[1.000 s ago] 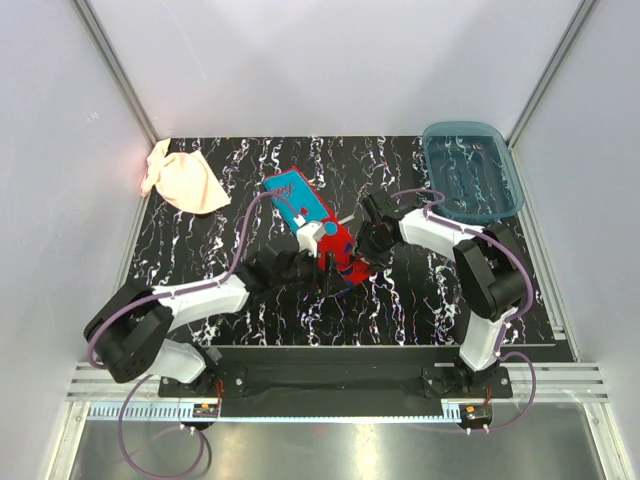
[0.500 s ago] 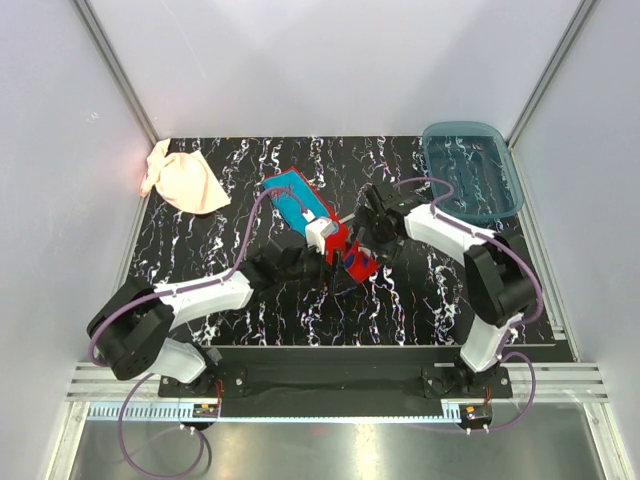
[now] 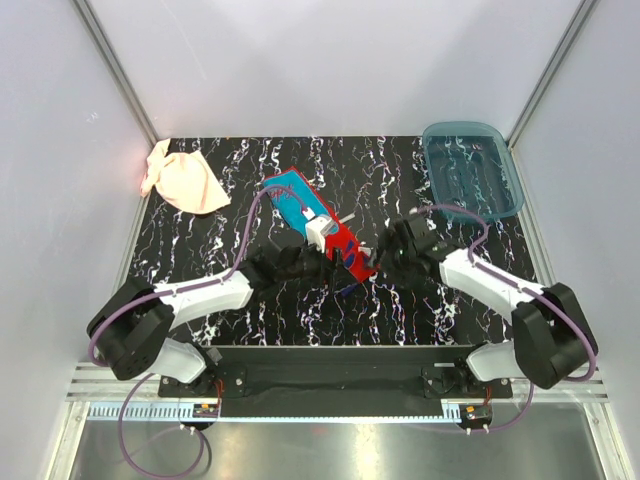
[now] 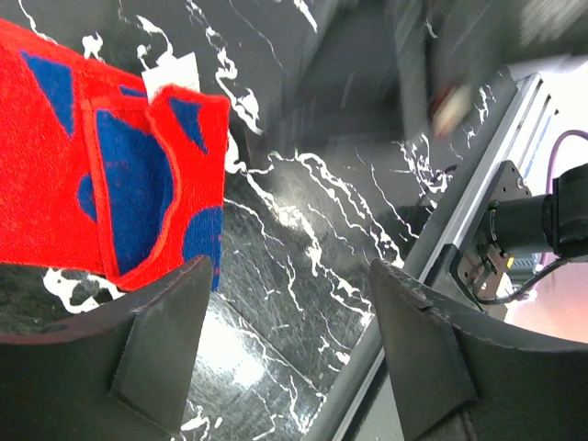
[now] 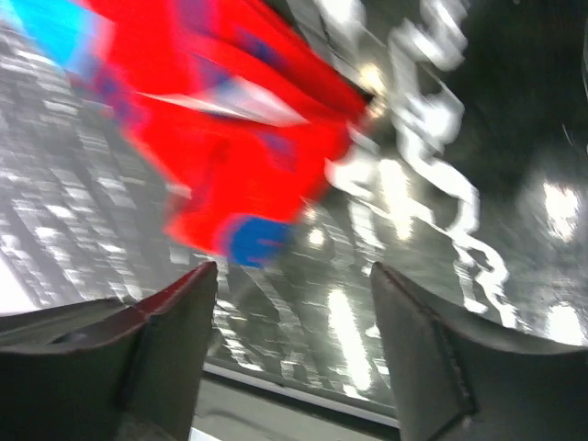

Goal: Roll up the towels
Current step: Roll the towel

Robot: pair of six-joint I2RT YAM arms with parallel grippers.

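Red-edged and bright blue, your patterned towel (image 3: 296,199) lies mid-table (image 3: 180,245), its long axis running from far left to near right. Its white tag (image 4: 175,72) is too small to read. At its near end, the jaws of your left gripper (image 4: 289,271) and right gripper (image 5: 292,271) stand apart, holding nothing. The peach towel (image 3: 188,186) lies crumpled in the far-left corner.

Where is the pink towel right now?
In the top view, the pink towel lies crumpled in the table's far left corner, by the left wall, apart from the blue and red towel in the middle.
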